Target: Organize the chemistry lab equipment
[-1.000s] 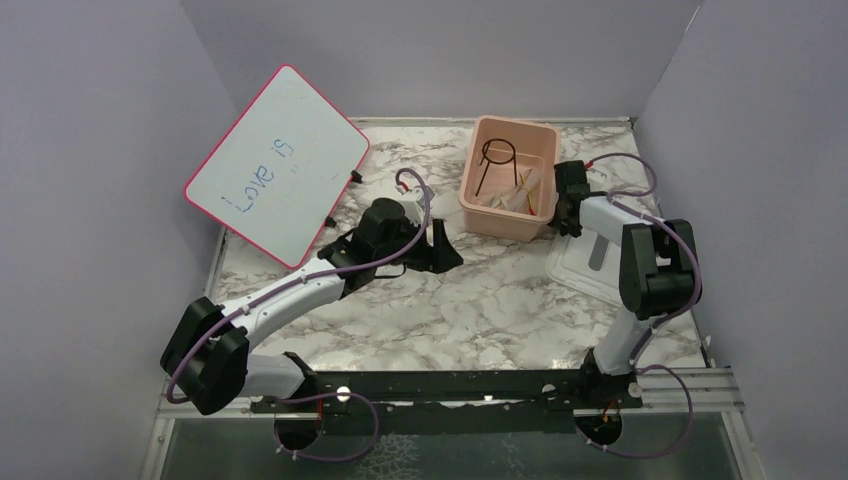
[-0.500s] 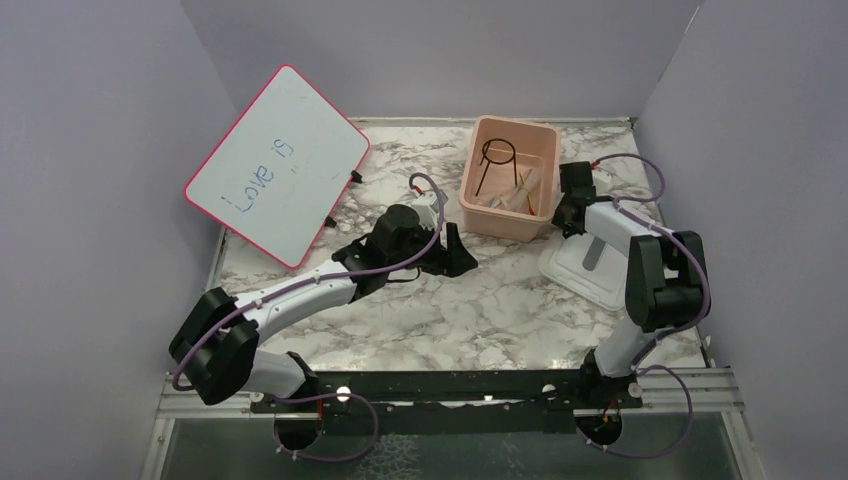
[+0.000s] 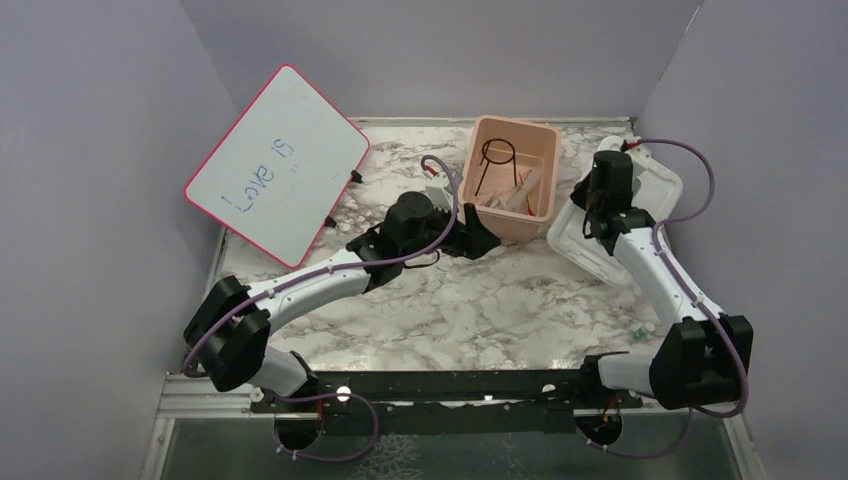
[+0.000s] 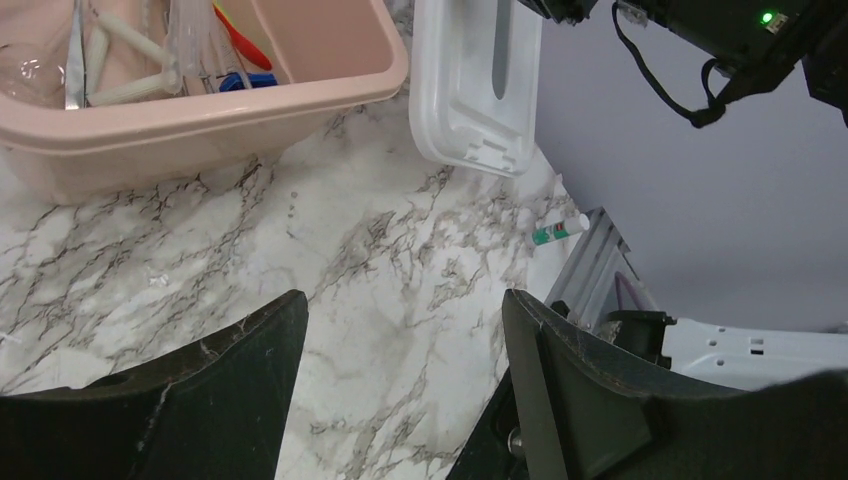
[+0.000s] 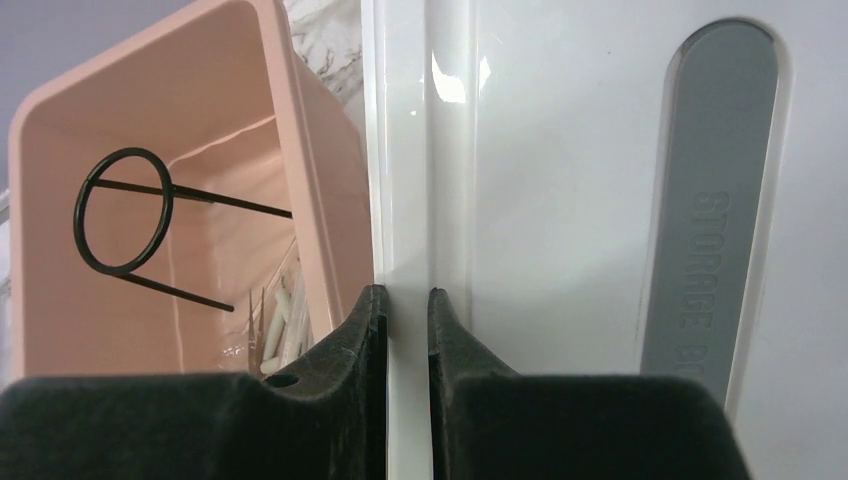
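End effector R (image 5: 408, 300) tight on lid (image 5: 560, 200)

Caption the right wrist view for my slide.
Right pincer clamped on white lid rim, beside pink tub holding ring stand.

A desk (image 3: 470, 310) topped in white marble pattern with grey veins formed the base of a small booth. Plain lavender-grey panels closed it in on three sides: a back wall (image 3: 430, 50), a left wall (image 3: 90, 200) and a right wall (image 3: 760, 150). A dark metal rail (image 3: 450, 381) ran along the desk's near edge. The light was soft and even, casting only faint shadows.
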Action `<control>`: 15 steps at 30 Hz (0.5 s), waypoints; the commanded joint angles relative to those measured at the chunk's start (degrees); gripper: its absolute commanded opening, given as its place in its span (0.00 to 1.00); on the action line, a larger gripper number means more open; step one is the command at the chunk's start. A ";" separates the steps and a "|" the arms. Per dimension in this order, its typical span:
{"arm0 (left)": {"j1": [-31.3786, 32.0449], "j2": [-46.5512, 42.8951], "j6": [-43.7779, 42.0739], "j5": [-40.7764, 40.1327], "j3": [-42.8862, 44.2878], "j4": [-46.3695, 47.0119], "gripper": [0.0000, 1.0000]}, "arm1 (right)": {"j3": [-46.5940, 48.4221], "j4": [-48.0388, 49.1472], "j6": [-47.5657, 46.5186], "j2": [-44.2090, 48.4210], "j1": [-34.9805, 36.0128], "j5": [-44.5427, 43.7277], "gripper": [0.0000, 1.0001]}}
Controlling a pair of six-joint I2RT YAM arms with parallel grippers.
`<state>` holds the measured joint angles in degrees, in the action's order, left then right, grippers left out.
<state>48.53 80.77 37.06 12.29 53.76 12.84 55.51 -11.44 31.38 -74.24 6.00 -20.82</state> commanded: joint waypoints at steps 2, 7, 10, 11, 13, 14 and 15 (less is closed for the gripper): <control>1.06 3.63 0.38 0.71 4.43 3.37 0.74 | -0.23 -0.59 -2.57 4.86 -0.07 -3.20 0.02; 1.41 5.05 0.55 1.50 6.36 4.21 0.75 | 0.79 -2.66 -4.21 7.89 -0.06 -4.15 0.02; 1.63 5.71 0.56 2.18 7.31 5.07 0.77 | 1.53 -2.72 -4.30 9.39 -0.11 1.22 0.02; 1.69 6.05 0.56 2.49 7.65 5.32 0.77 | 1.82 -2.79 -4.01 9.71 -0.07 3.61 0.02; 1.87 6.95 0.43 2.82 8.46 5.52 0.78 | 2.54 -2.98 -3.14 10.00 -0.10 8.60 0.02; 1.99 7.46 0.51 2.70 8.80 5.57 0.79 | 3.09 -3.24 -2.48 10.00 -0.03 11.00 0.01; 2.06 8.00 0.55 2.73 9.27 5.72 0.80 | 3.58 -3.46 -1.85 9.98 -0.02 13.01 0.01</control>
<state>49.84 86.80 37.32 13.19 60.03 15.42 55.64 -14.04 28.56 -65.58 5.98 -17.50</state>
